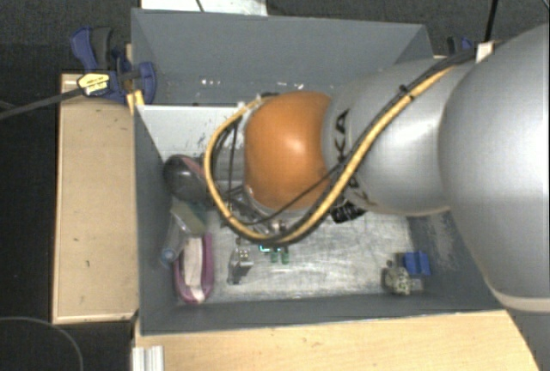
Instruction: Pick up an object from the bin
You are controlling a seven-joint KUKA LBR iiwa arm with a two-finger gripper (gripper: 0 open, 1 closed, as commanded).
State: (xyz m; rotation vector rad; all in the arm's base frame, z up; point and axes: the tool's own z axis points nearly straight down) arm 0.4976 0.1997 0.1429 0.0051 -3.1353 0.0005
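Note:
My gripper [259,228] hangs low over the left middle of the bin, mostly covered from above by the arm's orange dome. Just below it on the bin floor lie a small grey metal piece [238,266] and a tiny green bit [278,254]. To its left a dark grey rounded thing [182,176] rests against the left wall. Below that lies a flat grey-green piece [186,219], and a pink and purple oblong thing [193,268] sits in the front left corner. Whether anything is in the gripper cannot be made out.
A small blue and brass-coloured thing [405,272] lies near the front right corner. A little blue bit [168,256] sits by the left wall. The thick silver arm with its yellow cable covers the right and back of the bin.

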